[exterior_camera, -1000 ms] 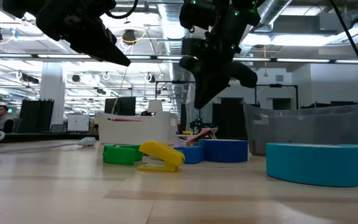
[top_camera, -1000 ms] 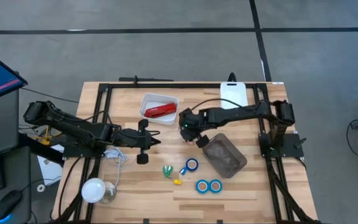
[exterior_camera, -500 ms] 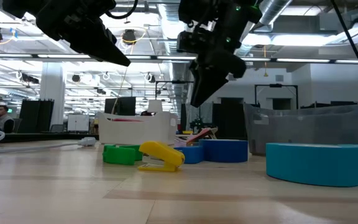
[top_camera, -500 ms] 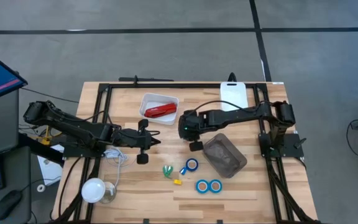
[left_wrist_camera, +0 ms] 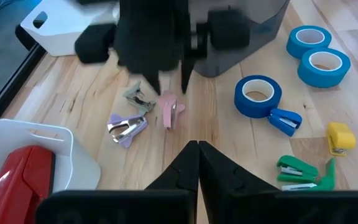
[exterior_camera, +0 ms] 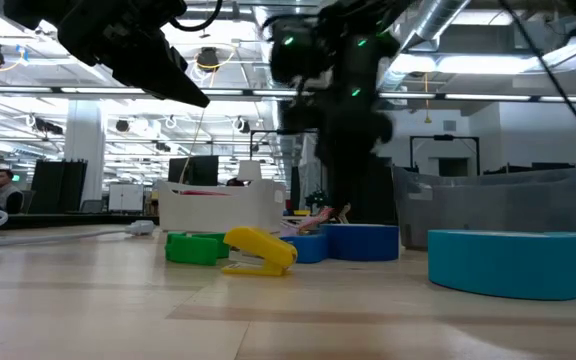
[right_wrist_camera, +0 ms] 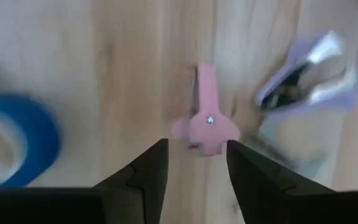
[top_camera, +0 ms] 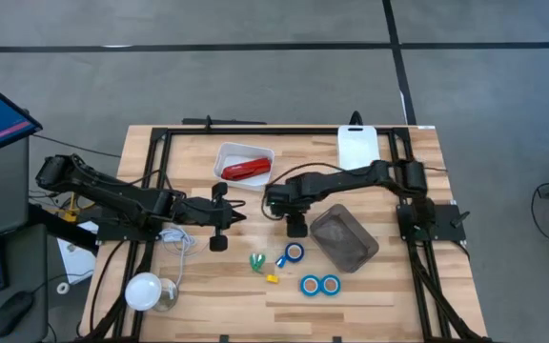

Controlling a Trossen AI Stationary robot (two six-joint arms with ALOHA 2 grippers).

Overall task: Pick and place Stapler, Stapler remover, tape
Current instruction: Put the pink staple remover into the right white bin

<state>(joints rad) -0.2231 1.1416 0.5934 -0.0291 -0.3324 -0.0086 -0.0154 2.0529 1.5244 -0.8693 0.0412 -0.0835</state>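
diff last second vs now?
The right gripper turned to point down and dropped toward the pink staple remover; its jaws went from shut to open, one either side of it, nothing gripped yet. Unchanged: left gripper shut and parked, stapler in the white tray, tape rolls.

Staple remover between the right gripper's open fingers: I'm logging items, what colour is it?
Pink staple remover, clearest in the right wrist view.

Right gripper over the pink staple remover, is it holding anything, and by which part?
Nothing. The right gripper is open above the pink staple remover, not touching it.
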